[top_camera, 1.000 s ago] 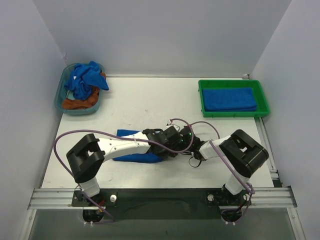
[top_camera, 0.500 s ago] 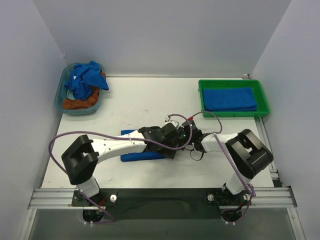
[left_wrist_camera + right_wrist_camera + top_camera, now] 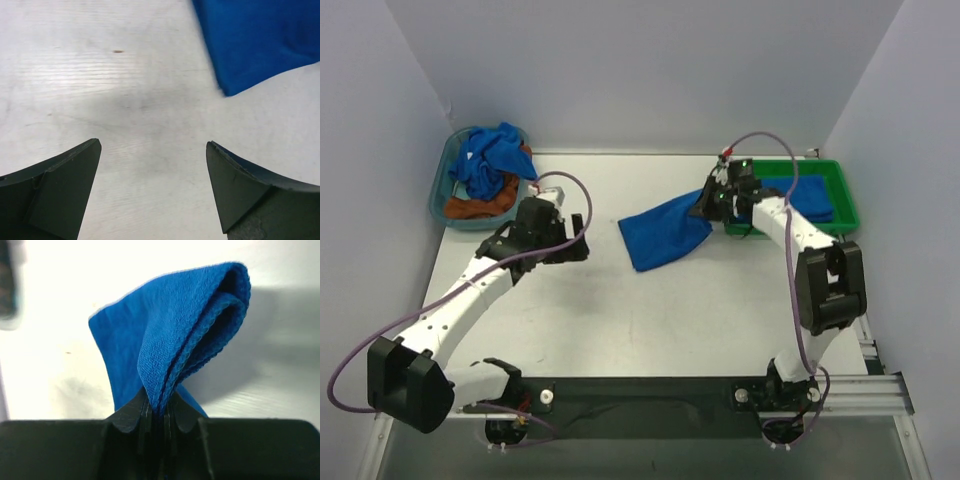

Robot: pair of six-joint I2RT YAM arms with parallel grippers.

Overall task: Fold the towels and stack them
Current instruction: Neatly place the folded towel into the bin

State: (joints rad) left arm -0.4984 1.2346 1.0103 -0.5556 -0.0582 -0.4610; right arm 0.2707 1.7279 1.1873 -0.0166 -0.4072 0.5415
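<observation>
My right gripper [image 3: 708, 203] is shut on one end of a folded royal-blue towel [image 3: 665, 232], just left of the green tray [image 3: 800, 229]. The towel trails down and left from the jaws onto the table. In the right wrist view the towel's layered edges [image 3: 185, 325] are pinched between the fingers of the right gripper [image 3: 157, 412]. Another folded blue towel [image 3: 815, 195] lies in the tray, partly hidden by the right arm. My left gripper [image 3: 570, 235] is open and empty over bare table, left of the held towel. In its wrist view, the left gripper [image 3: 152, 145] faces that towel's corner [image 3: 255, 40].
A teal basket [image 3: 438, 190] at the back left holds crumpled blue towels [image 3: 490, 160] on top of an orange-brown cloth [image 3: 470, 208]. White walls close in the table on three sides. A metal rail runs along the near edge.
Both arms left the table's middle. The left gripper opened, let go of the towel and swung back left. The right gripper shut on the towel and carried it back right, next to the tray.
</observation>
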